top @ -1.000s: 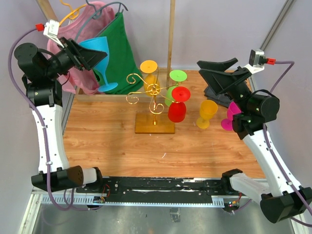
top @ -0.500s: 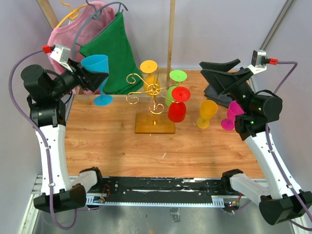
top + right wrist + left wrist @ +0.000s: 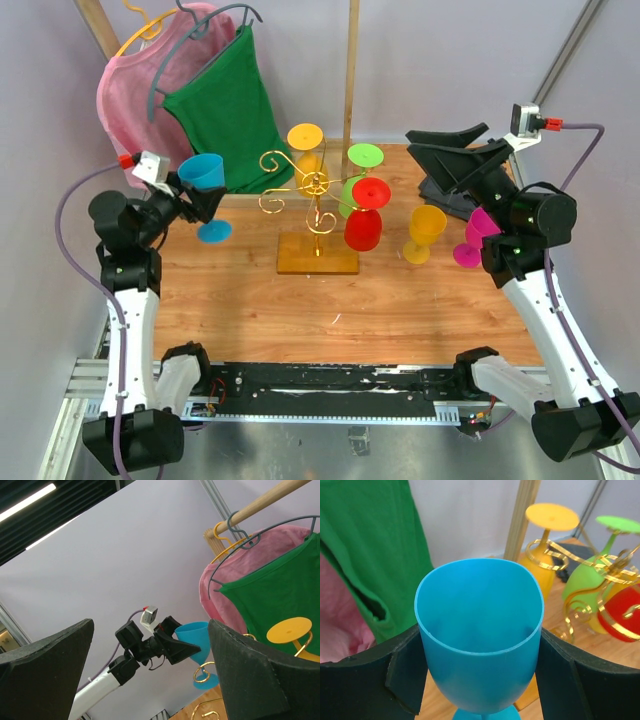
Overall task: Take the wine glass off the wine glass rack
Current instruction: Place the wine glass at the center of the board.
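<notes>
**Blue glass lowered beside the rack, left arm down with it**

Since a second ago the left arm has folded down, and the blue wine glass (image 3: 204,178) has come with it, from up in front of the hanging clothes to a spot still well above the desk (image 3: 250,300). It is now left of the wine glass rack (image 3: 314,186), well apart from its gold scrolls. Its foot is clear of the wood. The right arm has barely shifted.

The left tool (image 3: 203,197) is closed on the bowl of the blue wine glass. In the left wrist view, a black finger (image 3: 402,677) presses each side of the bowl, and the glass stands roughly upright with its mouth open towards the camera. The jaws are fairly wide apart, because the bowl fills the gap.

The right tool (image 3: 412,141) hangs high to the right of the rack. Its jaws are spread wide and hold nothing.

On the rack we see a yellow glass (image 3: 305,136), a green glass (image 3: 366,154) and a red glass (image 3: 363,231), all hanging bowl down. An amber glass (image 3: 425,228) stands on the desk just right of the rack. Further right is a magenta glass (image 3: 466,252), partly hidden by the right arm. Behind the rack and to its left hang a green garment (image 3: 225,110) and a pink garment (image 3: 125,100).
</notes>
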Controlling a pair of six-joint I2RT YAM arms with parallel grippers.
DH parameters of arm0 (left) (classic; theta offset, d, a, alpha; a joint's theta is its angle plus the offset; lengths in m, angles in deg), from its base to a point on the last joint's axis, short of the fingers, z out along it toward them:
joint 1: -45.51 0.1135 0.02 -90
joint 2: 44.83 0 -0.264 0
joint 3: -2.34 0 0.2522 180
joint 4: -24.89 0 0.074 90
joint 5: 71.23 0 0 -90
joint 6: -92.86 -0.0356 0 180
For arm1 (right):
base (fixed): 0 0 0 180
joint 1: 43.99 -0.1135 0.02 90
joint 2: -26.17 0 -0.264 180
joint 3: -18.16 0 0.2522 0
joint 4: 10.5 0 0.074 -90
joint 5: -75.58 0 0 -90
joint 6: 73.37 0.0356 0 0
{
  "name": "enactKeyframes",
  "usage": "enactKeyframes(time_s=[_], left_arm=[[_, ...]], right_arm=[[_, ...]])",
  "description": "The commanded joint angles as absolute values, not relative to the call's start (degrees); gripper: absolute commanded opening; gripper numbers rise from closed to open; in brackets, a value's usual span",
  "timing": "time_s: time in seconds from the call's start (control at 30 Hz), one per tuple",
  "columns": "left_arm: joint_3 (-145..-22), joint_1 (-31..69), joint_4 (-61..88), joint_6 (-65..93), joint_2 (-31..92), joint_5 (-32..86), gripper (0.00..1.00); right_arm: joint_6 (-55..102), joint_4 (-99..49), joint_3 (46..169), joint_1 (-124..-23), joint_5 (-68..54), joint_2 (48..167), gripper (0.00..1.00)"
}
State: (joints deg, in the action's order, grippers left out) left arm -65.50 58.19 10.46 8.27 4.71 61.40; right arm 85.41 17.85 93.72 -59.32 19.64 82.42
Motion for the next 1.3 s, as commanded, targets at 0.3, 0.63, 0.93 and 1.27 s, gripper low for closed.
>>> enactKeyframes(time_s=[0.3, 0.63, 0.93, 1.27], left_arm=[[-41.7, 58.5, 43.2, 5.8, 1.8, 55.4, 0.64], [-33.5, 52.6, 59.3, 7.8, 7.3, 51.7, 0.65], [-28.8, 50.3, 72.6, 5.9, 15.0, 45.7, 0.65], [-26.6, 43.7, 80.5, 6.6, 21.1, 34.7, 0.68]], right_arm=[[83.3, 15.3, 93.5, -58.3, 22.0, 82.5, 0.98], [82.6, 17.5, 90.1, -58.5, 22.2, 83.5, 0.99], [79.4, 14.6, 86.9, -58.5, 21.5, 79.8, 0.98], [77.6, 14.7, 83.8, -58.6, 21.9, 77.4, 0.98]])
